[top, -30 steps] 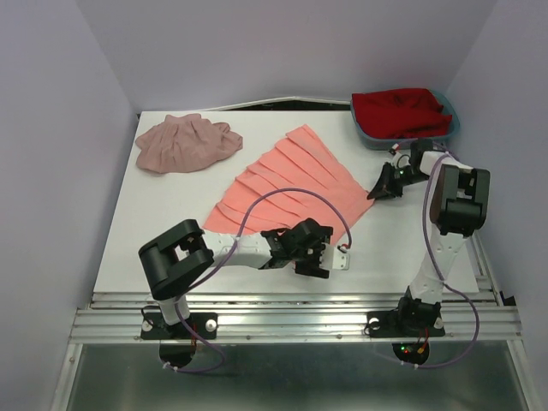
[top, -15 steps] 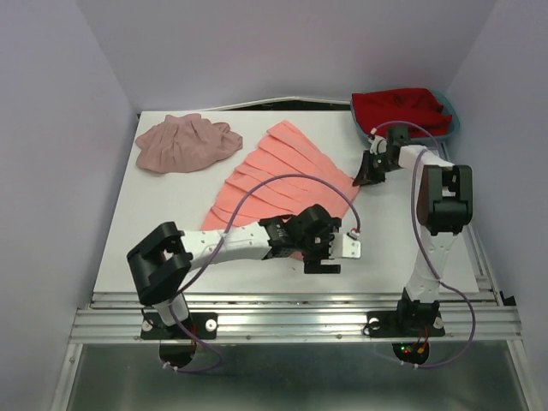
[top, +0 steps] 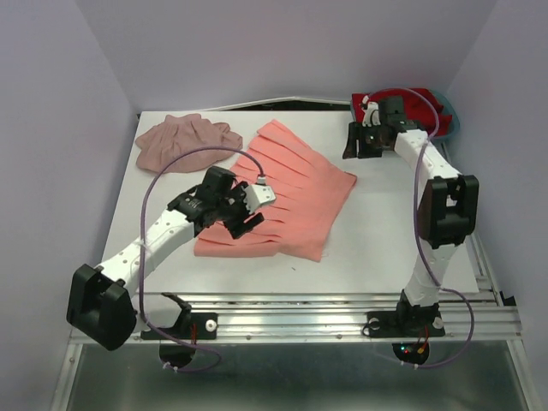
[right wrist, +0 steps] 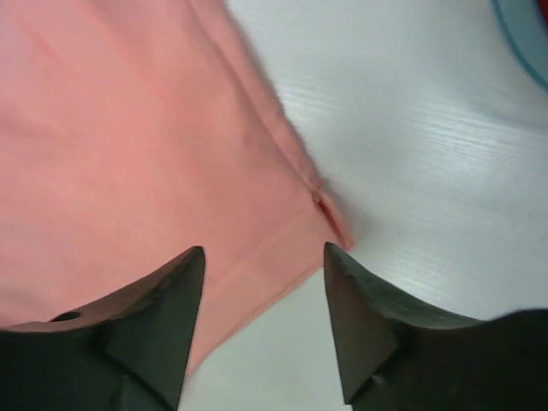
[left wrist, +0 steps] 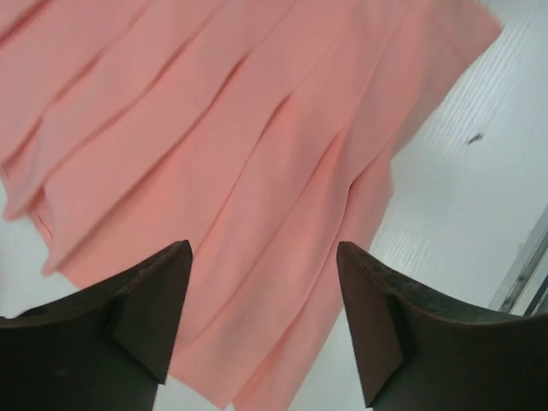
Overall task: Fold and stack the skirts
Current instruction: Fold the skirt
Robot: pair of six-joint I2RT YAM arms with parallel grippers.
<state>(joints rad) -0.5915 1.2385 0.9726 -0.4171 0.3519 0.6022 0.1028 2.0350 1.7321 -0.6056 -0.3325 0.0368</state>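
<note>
The salmon-coral pleated skirt (top: pixel 287 201) lies flat mid-table, its wide end toward the left. The mauve-pink gathered skirt (top: pixel 184 141) sits bunched at the back left. My left gripper (top: pixel 253 211) hovers over the coral skirt's left part; in the left wrist view it (left wrist: pixel 261 257) is open and empty above the pleats (left wrist: pixel 231 154). My right gripper (top: pixel 354 147) is just beyond the skirt's back right corner; in the right wrist view it (right wrist: pixel 264 253) is open and empty over the skirt's corner (right wrist: pixel 330 224).
A teal basket (top: pixel 452 120) holding red cloth (top: pixel 419 104) stands at the back right, just behind the right gripper. The white table (top: pixel 402 231) ends at a metal rail along the front. Purple walls enclose the left, back and right sides.
The coral skirt has shifted and turned, its wide end now toward the left. The left arm swung from the front middle to the skirt's left part. The right gripper moved farther back.
</note>
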